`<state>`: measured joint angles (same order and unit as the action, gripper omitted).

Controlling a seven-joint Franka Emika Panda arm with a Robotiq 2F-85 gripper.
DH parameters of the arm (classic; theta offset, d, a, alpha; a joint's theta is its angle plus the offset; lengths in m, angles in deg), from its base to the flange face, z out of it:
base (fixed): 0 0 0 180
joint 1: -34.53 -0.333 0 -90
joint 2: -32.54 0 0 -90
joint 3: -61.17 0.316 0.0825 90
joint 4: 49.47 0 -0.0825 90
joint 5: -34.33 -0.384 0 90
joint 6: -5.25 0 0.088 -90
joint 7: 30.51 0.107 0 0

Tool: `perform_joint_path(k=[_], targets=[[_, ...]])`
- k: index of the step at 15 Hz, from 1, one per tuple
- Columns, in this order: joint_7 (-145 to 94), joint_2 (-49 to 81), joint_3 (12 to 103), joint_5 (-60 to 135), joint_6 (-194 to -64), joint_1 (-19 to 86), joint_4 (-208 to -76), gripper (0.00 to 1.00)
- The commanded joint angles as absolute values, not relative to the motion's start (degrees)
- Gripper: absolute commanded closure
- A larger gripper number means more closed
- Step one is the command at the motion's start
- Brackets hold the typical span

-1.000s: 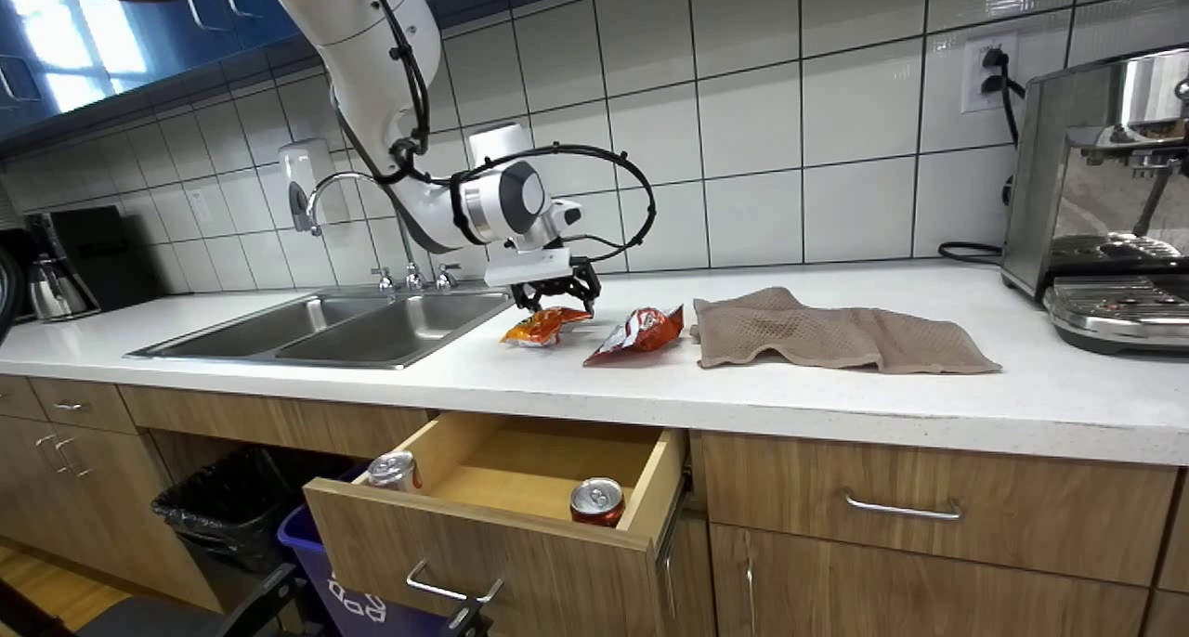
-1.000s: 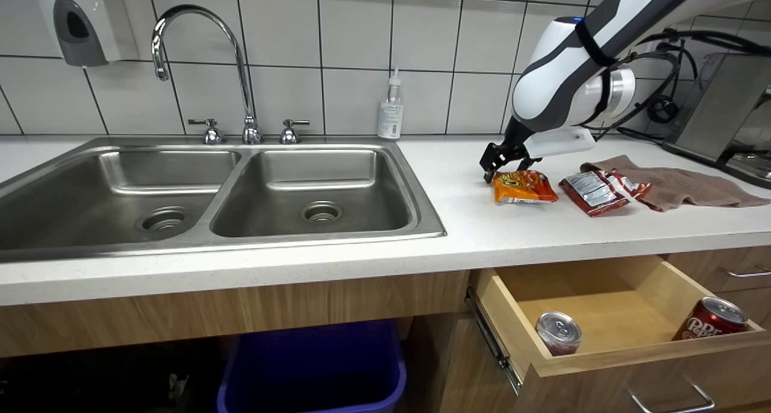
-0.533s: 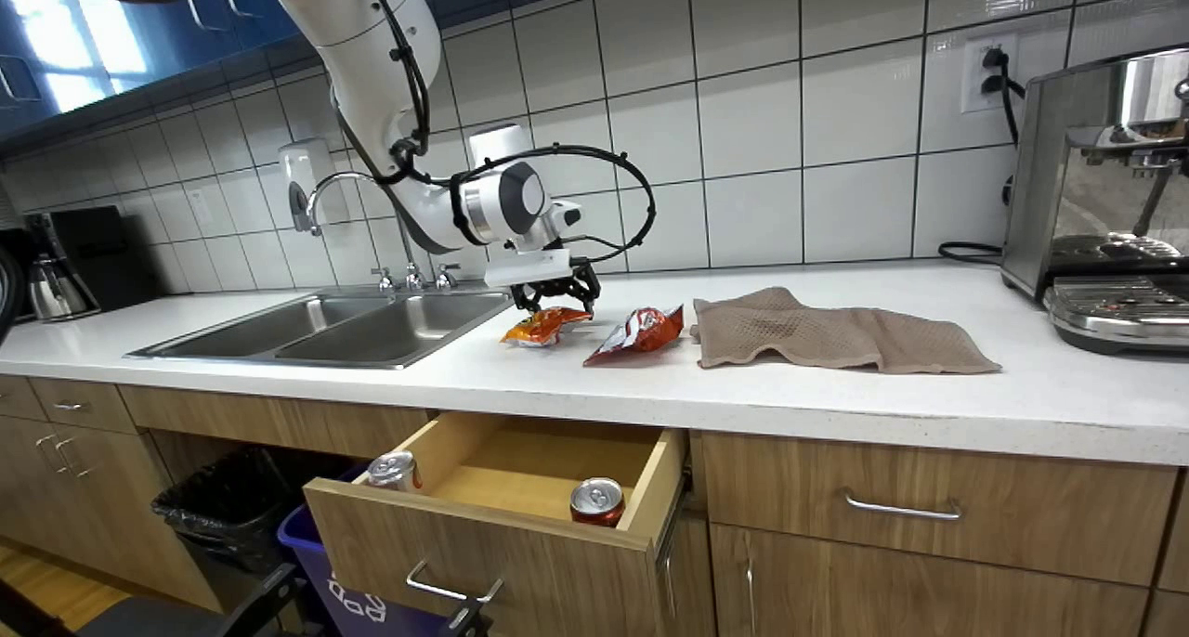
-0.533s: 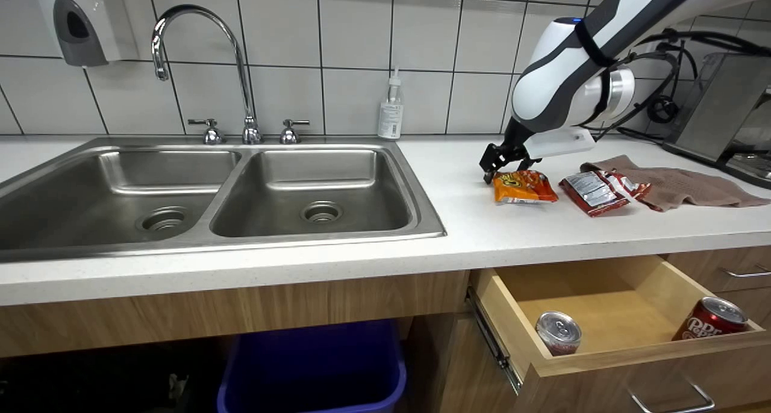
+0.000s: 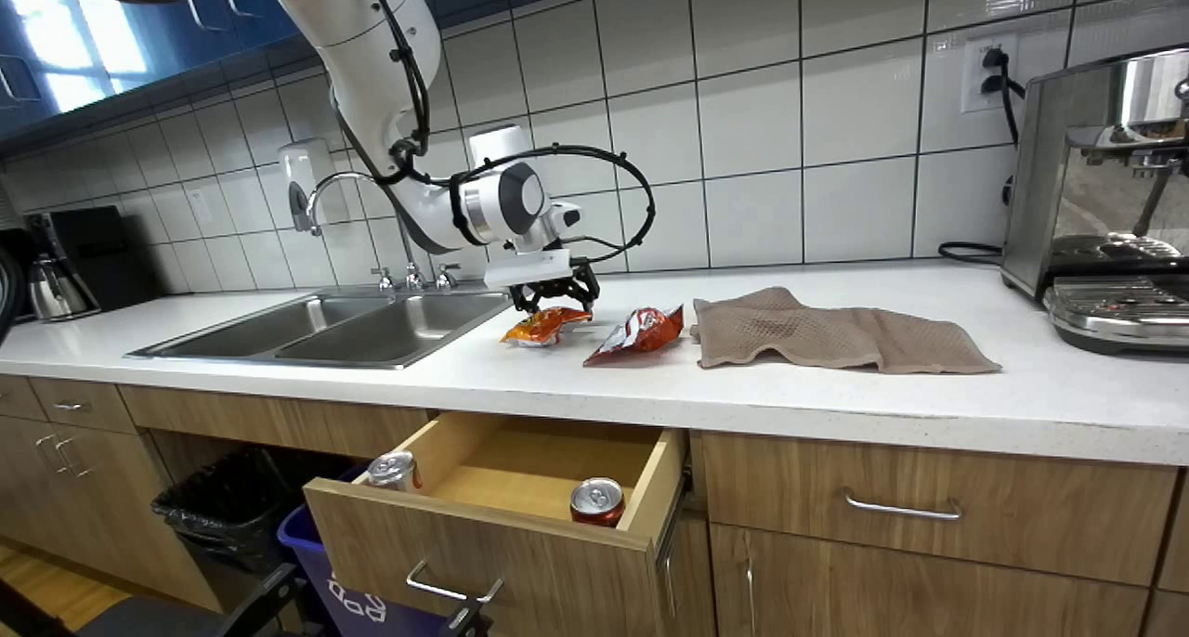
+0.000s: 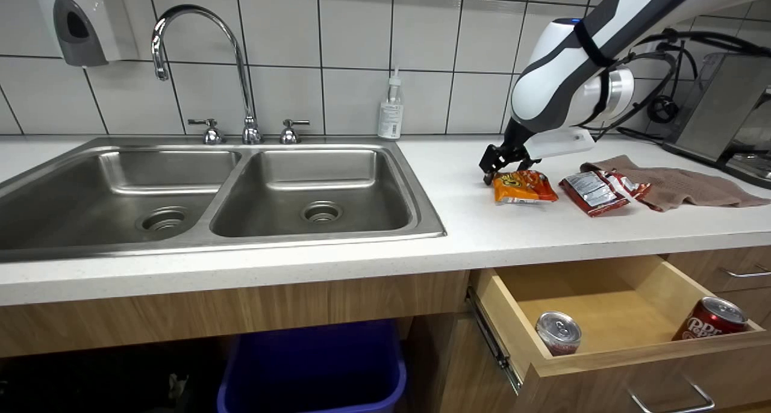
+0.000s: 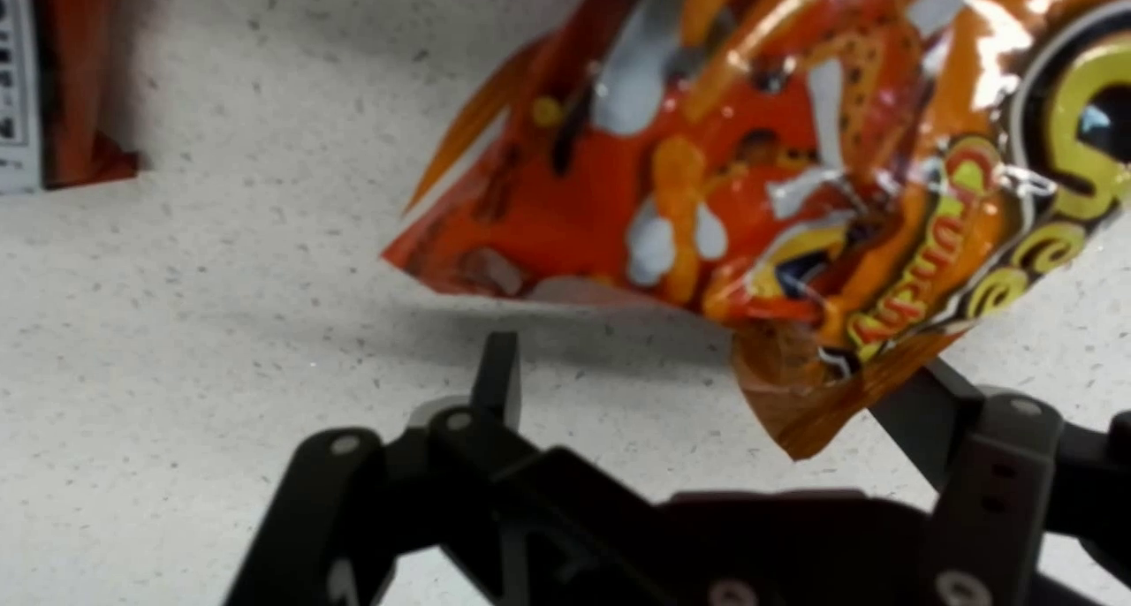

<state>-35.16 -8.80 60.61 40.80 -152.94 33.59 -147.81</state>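
Pincer [image 5: 560, 307] spread apart above surface [image 6: 473, 238]; orange Crunchy bag [image 7: 671, 200] overlaps one side in wrist view, contact unclear. Red bag [image 6: 593, 193] nearby, beside brown cloth [image 5: 836, 332].

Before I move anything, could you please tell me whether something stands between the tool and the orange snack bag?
Nothing visible does: in the wrist view, the open tool is right at the orange snack bag, whose corner overlaps one finger. The red bag lies off to the side, apart from both.
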Motion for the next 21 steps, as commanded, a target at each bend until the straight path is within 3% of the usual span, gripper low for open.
perform_joint_path(k=[1, 21], targets=[[-37.6, -9.4, 62.0, 40.3, -150.4, 34.8, -145.8, 0.0], [-38.2, -9.4, 62.5, 39.9, -149.3, 35.1, -145.3, 0.0]])
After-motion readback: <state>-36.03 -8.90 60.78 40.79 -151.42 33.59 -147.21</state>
